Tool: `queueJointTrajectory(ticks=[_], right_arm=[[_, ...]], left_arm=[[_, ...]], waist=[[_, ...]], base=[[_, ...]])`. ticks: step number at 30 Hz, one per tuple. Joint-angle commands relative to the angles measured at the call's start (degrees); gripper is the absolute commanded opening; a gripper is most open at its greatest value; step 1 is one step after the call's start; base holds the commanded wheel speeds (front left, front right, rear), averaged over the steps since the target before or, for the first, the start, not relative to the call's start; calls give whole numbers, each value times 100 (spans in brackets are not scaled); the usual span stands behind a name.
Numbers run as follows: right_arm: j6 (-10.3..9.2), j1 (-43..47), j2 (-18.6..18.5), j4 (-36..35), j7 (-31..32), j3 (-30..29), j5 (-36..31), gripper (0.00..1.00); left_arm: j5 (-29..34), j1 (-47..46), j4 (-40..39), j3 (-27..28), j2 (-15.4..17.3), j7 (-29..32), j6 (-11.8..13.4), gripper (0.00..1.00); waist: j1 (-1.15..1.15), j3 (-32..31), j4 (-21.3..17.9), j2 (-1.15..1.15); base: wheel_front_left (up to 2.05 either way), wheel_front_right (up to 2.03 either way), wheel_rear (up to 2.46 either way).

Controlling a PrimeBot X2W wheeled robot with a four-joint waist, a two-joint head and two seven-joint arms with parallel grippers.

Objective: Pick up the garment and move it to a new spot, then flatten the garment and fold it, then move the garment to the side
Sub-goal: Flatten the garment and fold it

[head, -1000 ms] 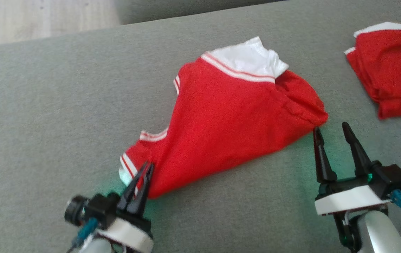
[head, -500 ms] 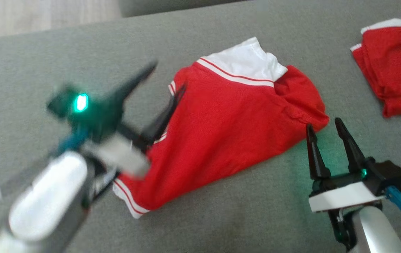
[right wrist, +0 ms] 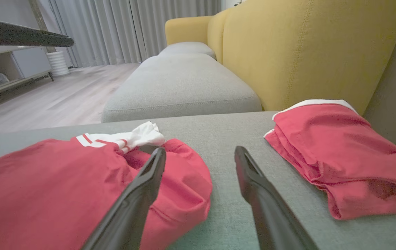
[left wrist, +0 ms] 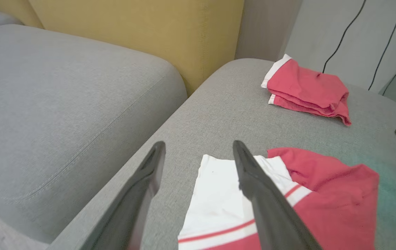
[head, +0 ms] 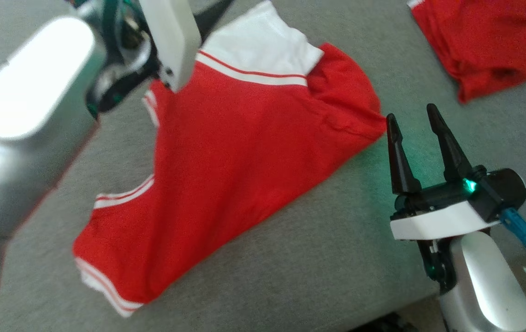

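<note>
Red garment with white trim (head: 226, 152) lies crumpled mid-frame on grey fabric cushion (head: 313, 258). Left claw (left wrist: 198, 144), above its white end, and right claw (head: 411, 113), beside its right-of-frame corner, are both spread, empty. Corners should be pinched low, pulled apart evenly.

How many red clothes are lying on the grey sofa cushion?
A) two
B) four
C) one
A: a red-and-white garment lies spread out in the middle of the grey cushion, and a folded red garment sits apart from it, farther back on the right.
</note>
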Motion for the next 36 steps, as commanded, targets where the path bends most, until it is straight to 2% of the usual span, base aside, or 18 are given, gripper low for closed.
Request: queueJointTrajectory(ticks=[1,8,13,17,18,19,23,26,36], right_arm=[[39,-70,34,-242,-21,120,42,100],[39,-65,63,-347,-21,217,190,100],[39,-70,65,-400,-21,269,358,100],[39,-59,65,-426,-21,250,414,100],[39,-55,65,-431,-21,225,417,100],[39,-48,65,-428,-21,198,414,100],[39,7,66,-411,-21,83,348,100],[39,29,66,-386,-21,6,215,100],[39,281,-66,-235,-21,-93,-109,100]], left_arm=[[-183,-597,124,-31,219,179,10,100],[-514,-1142,987,-832,457,337,10,100],[-627,-1134,1430,-1243,625,522,9,100],[-811,-1036,1493,-1664,772,696,9,100],[-904,-1016,1436,-1740,798,683,9,42],[-1007,-991,1357,-1816,826,688,9,0],[-1306,-937,958,-2024,898,529,9,0],[-1476,-863,578,-2114,920,82,9,0],[-1344,-680,6,-2163,1025,-1988,9,0]], waist=[[-1,486,-526,0],[-1,824,-987,0],[-1,938,-1145,0],[-1,972,-1184,0],[-1,966,-1169,0],[-1,947,-1146,0],[-1,788,-937,0],[-1,513,-637,0],[-1,-510,387,0]], base=[[0,0,0],[0,0,0],[0,0,0],[0,0,0],[0,0,0],[0,0,0],[0,0,0],[0,0,0],[0,0,0]])
